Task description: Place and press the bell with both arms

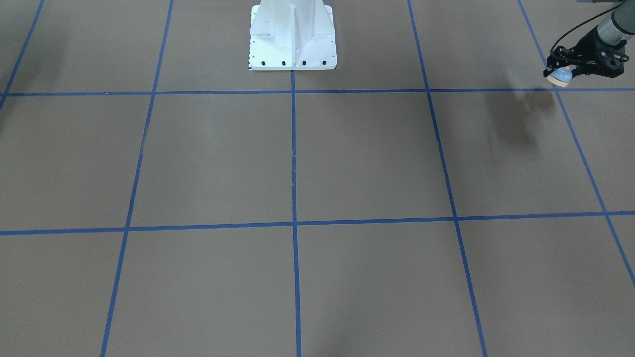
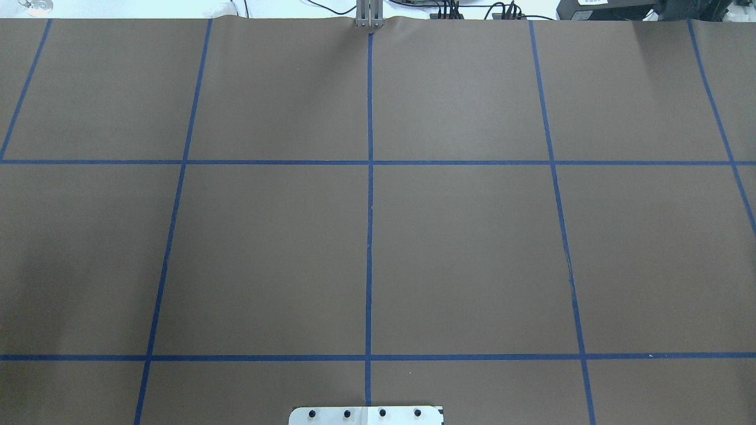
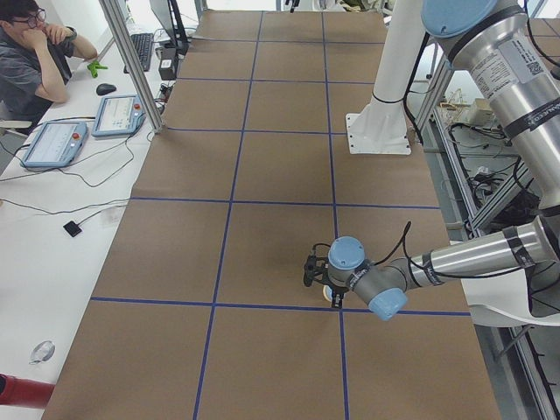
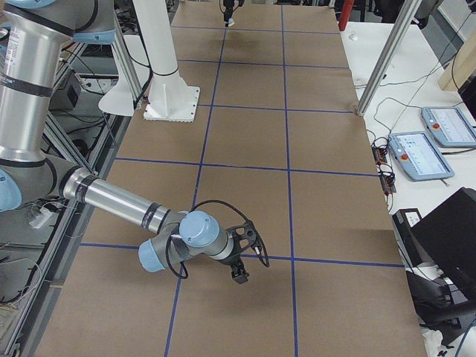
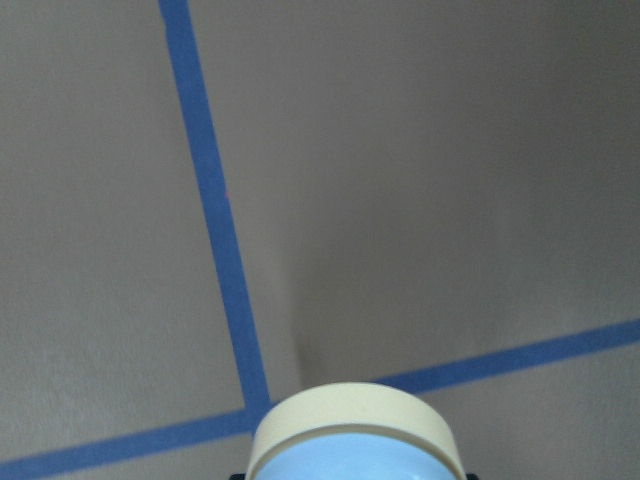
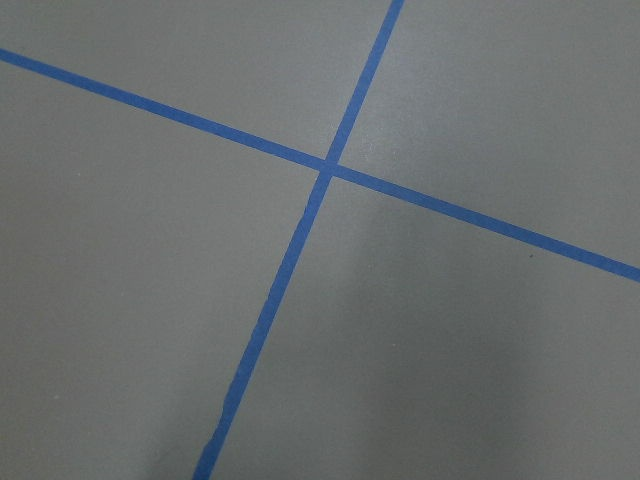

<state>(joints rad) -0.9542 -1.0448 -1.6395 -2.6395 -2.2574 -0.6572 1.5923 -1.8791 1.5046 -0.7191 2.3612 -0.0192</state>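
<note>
looks like a robotics lab. has a long table (image 2: 266,254) covered in brown paper and gridded with blue tape (image 2: 369,236), a white bolted pedestal (image 1: 292,34) on it, and a grey-silver industrial arm (image 4: 119,201) reaching across. beside it, has a white bench (image 3: 52,262) with touch-screen pendants (image 3: 54,143), a keyboard (image 3: 140,48), a mouse (image 3: 106,88), loose cables (image 3: 52,210), an aluminium frame post (image 3: 131,61) and a seated person (image 3: 26,61).
</note>
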